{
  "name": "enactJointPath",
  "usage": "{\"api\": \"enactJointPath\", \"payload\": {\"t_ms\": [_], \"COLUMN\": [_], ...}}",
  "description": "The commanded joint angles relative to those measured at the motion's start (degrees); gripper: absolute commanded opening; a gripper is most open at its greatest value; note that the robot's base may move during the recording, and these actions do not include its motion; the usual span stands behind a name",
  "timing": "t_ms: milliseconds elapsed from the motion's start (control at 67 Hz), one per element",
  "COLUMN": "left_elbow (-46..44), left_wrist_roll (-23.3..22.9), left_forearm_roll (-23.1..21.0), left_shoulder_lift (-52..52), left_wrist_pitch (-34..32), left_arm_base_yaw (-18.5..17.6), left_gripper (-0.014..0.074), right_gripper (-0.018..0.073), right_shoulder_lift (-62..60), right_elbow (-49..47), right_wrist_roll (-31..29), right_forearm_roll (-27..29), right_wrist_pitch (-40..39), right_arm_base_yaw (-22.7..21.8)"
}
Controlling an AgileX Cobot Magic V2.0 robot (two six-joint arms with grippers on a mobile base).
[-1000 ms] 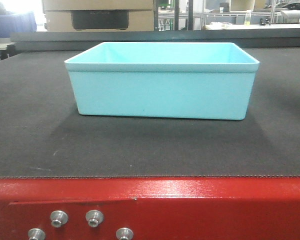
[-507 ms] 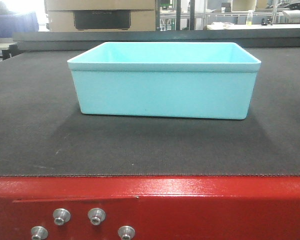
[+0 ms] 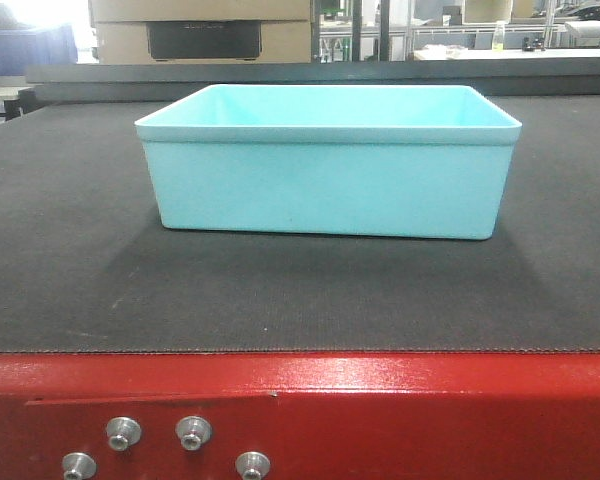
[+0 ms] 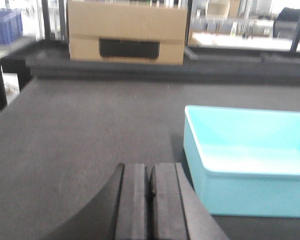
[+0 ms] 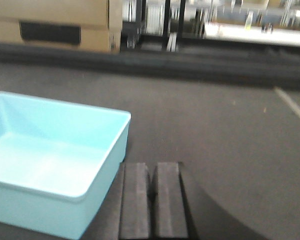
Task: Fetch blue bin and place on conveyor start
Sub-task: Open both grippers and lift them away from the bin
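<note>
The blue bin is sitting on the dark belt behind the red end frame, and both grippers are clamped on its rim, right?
Not quite. The blue bin does sit on the dark belt behind the red end frame, but neither gripper holds it. Both wrist views show the left gripper and right gripper shut on nothing, beside the bin.

One blue bin (image 3: 325, 165); one conveyor start (image 3: 300, 410); four silver bolts (image 3: 123, 433); one cardboard box (image 3: 200, 30).

Dark grey conveyor belt (image 3: 70, 280), red end frame (image 3: 380, 415); blue bin (image 3: 325, 185) resting on it

Pale turquoise bin (image 3: 325, 185), grey belt (image 3: 70, 270)
</note>
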Motion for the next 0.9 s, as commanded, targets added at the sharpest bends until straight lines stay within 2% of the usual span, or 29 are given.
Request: {"api": "enactJointPath", "payload": {"t_ms": [0, 687, 806, 881], "left_elbow": [0.17, 0.17, 0.64, 3.07], "left_wrist_roll": [0.23, 0.35, 1.31, 6.57], "left_forearm_roll": [-0.06, -0.06, -0.29, -3.46], "left_shoulder_lift": [-2.05, -2.64, -4.90, -7.66], "left_wrist_pitch": [-1.30, -0.72, 4.79, 4.99], "left_arm_base_yaw": [0.11, 0.19, 2.89, 5.48], "left_gripper": [-0.0111, -0.0111, -0.0111, -0.0111], "right_gripper": [-0.0158, -0.0158, -0.0158, -0.0158], "right_shoulder_lift": [-2.06, -2.29, -2.29, -2.29], "right_elbow": [0.10, 0.10, 0.10, 0.10], "right_wrist_roll": [-0.06, -0.06, -0.06, -0.06], "right_forearm_roll": [-0.59, -0.59, -0.59, -0.59], "right_wrist_pitch": [-1.34, -1.34, -1.34, -1.34], "right_arm_base_yaw": [0.12, 0.12, 0.12, 0.12]}}
